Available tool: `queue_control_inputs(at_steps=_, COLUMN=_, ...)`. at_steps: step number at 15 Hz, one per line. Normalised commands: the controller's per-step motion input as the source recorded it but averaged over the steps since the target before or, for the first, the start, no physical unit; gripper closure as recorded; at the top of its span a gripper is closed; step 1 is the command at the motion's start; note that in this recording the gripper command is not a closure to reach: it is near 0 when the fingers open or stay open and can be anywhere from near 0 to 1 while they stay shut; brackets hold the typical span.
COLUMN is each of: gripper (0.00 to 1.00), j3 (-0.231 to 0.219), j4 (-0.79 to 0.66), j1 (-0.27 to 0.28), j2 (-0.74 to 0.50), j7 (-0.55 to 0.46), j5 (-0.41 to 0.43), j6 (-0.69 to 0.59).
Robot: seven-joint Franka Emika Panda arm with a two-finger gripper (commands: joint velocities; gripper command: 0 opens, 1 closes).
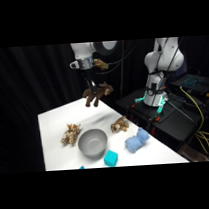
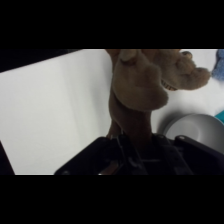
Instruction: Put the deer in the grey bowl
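Deer (image 1: 97, 93): dark brown plush, hanging in the air above the far part of the white table (image 1: 53, 120), legs dangling, clear of the surface. In the wrist view the deer (image 2: 145, 80) fills the centre and rises straight out of the black linkage at the bottom edge.

Gripper (image 1: 93, 84): comes down from above and is clenched on the deer, carrying it. Fingers themselves are visible below the plush in the wrist view.

Grey bowl (image 1: 92, 142): upright on the table, nothing inside, at about 6 o'clock from the hanging deer and well apart from it. In the wrist view a part of its rim (image 2: 200, 127) shows at 4 o'clock from the deer.

Around the bowl, side view:
- pale spotted plush (image 1: 71, 134) just beside it at 9 o'clock
- mottled brown-and-tan plush (image 1: 119, 124) near it at 2 o'clock
- light blue soft toy (image 1: 136, 140) at 3 o'clock
- teal block (image 1: 111, 157) at 5 o'clock, close to the rim

Arm base (image 1: 158, 74): stands off the table at 2 o'clock from the bowl, among dark equipment and cables.
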Motion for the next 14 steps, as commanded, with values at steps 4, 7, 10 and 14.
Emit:
queue_control_inputs(at_steps=4, gripper=0.62, j3=0.122, j4=0.57, j1=0.156, j2=0.3, j7=0.27, j5=0.008, j6=-0.25)
queue_control_inputs(at_steps=7, gripper=0.62, j3=0.069, j4=0.6, j1=0.121, j2=0.42, j7=0.21, j5=0.011, j6=-0.09)
queue_control_inputs(at_steps=10, gripper=0.61, j3=0.043, j4=0.48, j1=0.104, j2=0.46, j7=0.13, j5=0.048, j6=0.16)
queue_control_inputs(at_steps=14, gripper=0.61, j3=0.042, j4=0.35, j1=0.103, j2=0.45, j7=0.08, j5=0.102, j6=0.13)
